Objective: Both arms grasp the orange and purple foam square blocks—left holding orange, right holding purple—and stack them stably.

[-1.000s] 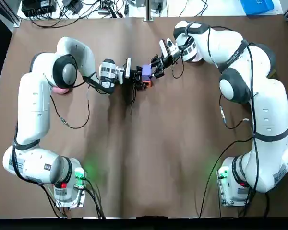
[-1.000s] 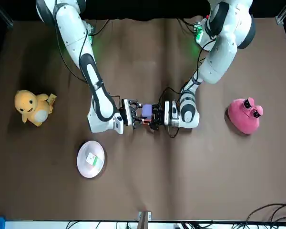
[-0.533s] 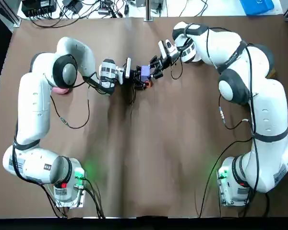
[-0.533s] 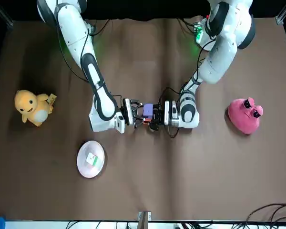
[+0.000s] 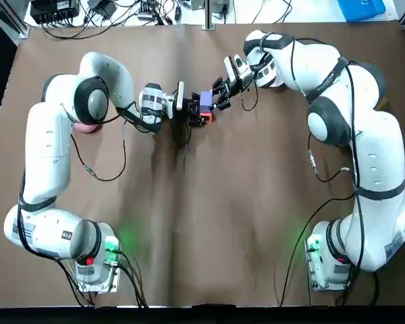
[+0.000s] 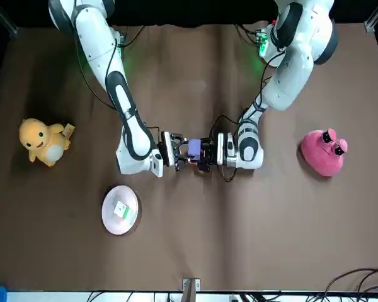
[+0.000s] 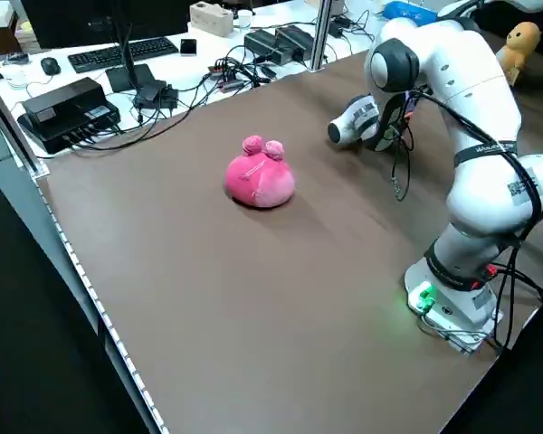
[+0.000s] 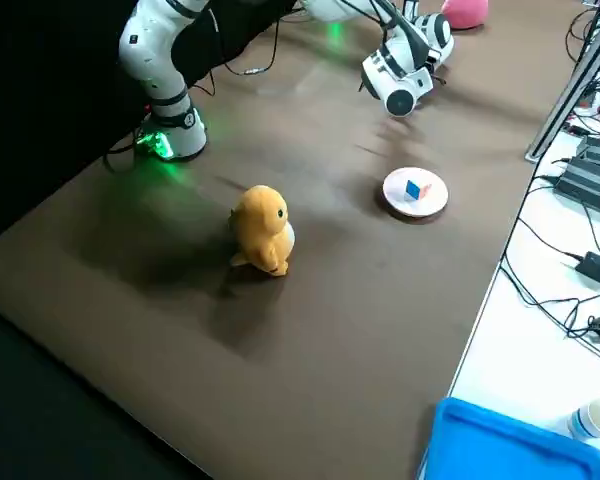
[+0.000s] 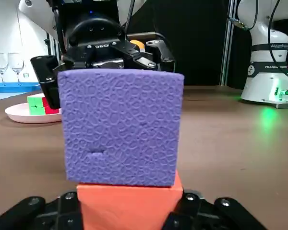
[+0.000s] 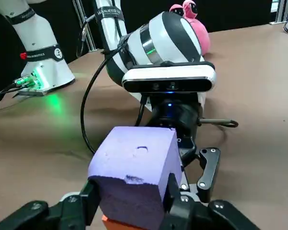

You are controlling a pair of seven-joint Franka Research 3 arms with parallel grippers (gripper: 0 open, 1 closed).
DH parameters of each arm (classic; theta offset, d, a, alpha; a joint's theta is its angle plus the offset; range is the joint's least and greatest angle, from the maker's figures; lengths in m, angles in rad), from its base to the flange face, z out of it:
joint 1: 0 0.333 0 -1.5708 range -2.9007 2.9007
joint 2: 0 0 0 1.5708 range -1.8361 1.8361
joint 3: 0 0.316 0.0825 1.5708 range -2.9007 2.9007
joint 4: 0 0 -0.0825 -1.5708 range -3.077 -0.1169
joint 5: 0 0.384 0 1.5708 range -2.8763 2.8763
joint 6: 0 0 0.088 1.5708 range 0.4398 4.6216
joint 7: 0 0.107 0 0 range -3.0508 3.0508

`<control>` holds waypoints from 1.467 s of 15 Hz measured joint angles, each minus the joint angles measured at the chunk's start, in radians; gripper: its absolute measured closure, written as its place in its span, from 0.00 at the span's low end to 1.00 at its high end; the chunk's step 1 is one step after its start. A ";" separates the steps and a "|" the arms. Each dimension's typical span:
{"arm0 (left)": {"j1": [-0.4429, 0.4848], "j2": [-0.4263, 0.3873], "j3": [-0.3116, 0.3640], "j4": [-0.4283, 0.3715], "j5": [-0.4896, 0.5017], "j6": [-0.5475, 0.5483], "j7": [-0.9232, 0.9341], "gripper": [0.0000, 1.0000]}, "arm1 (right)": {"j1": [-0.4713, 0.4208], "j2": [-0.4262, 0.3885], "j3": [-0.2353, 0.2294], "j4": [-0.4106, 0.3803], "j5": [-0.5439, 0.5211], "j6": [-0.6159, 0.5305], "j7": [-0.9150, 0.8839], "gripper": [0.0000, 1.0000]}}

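Left arm (image 7: 478, 172) rises from its green-lit base (image 7: 445, 303) at the near table edge, folds over, reaches low. Wrist (image 7: 353, 122) sits just above the brown table (image 7: 208, 298); my left gripper is hidden behind it. Pink plush (image 7: 260, 174) upright, well apart from the wrist. Yellow plush (image 7: 522, 38) at the far corner. Keyboard (image 7: 122, 52) and black boxes (image 7: 68, 107) on the white bench beyond.

- The overhead camera looks down on my table (image 5: 223, 216), with my bases at the bottom.
- The front camera faces me, swapping my sides.
- The side cameras look down diagonally; the left one shares the pink plush (image 7: 260, 176) with the front.
- My wrist cameras sit close, facing each other across the purple block (image 9: 120, 127) and the orange block (image 9: 127, 206).
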 joint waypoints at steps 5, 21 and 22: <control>0.000 0.000 0.000 0.000 0.000 0.000 0.000 0.40 | 0.001 0.001 0.000 -0.001 0.000 -0.001 -0.003 0.41; 0.000 0.000 0.000 0.000 0.000 0.000 0.000 0.40 | 0.002 0.002 0.001 -0.004 0.000 -0.005 -0.042 0.41; 0.000 0.000 0.000 0.000 0.000 0.000 0.000 0.40 | 0.002 0.002 0.001 -0.004 0.000 -0.005 -0.042 0.41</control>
